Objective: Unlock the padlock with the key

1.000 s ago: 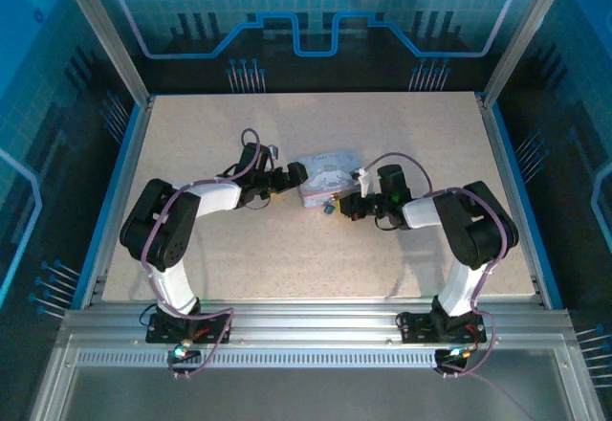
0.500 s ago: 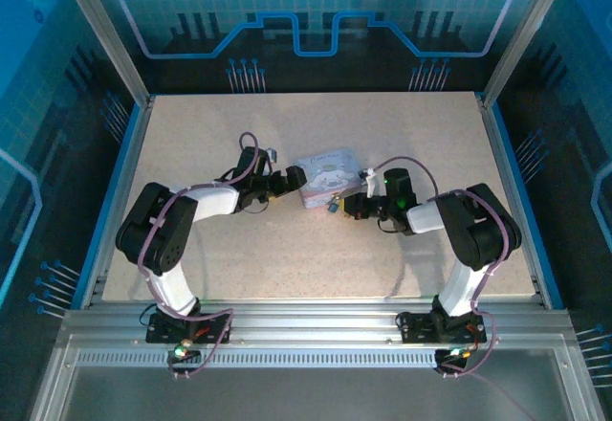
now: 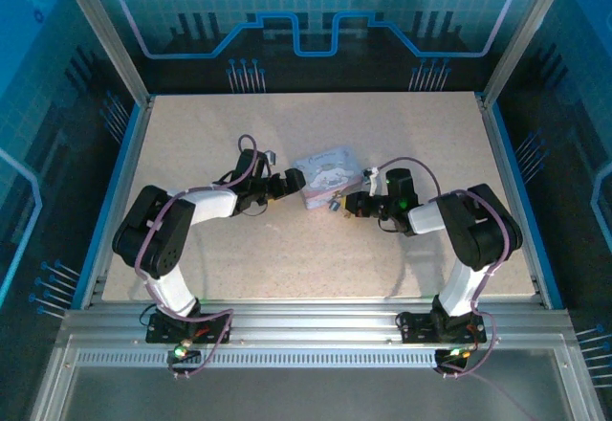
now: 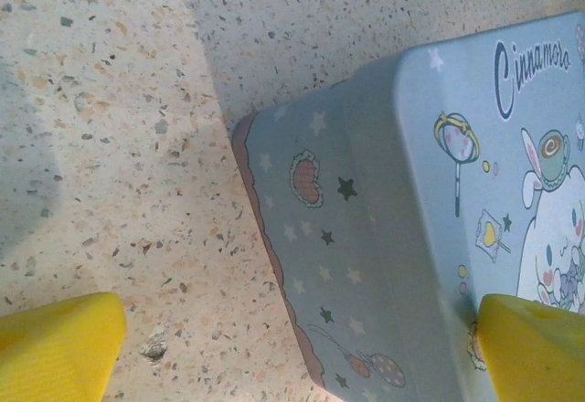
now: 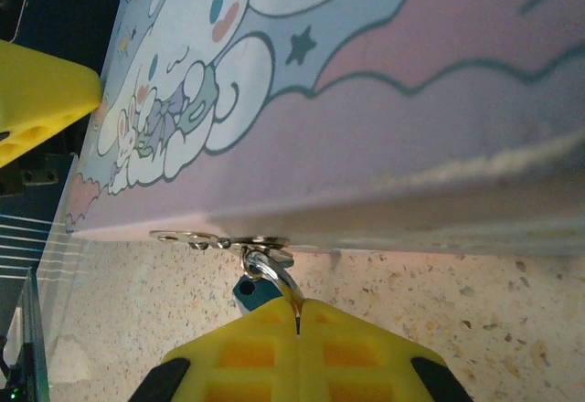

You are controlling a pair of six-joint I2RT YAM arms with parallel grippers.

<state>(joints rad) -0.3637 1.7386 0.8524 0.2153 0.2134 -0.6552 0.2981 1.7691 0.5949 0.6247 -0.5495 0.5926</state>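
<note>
Right wrist view: padlock (image 5: 245, 293) hangs from hasp (image 5: 215, 239) of closed box (image 5: 384, 100).

Bright, even overhead light, blue-tinted at the walls (image 3: 306, 19). Soft shadow falls on the table (image 4: 110, 146) ahead of the left pincer (image 4: 292, 347). Above the right pincer (image 5: 297, 322), pinching the padlock's shackle, the box (image 5: 384, 128) blurs slightly.

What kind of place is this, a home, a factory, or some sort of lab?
Most likely a robotics lab test cell: a left arm and right arm bolted to an aluminium rail at a speckled tabletop, fenced by aluminium frame posts and blue circuit-pattern panels.
</note>
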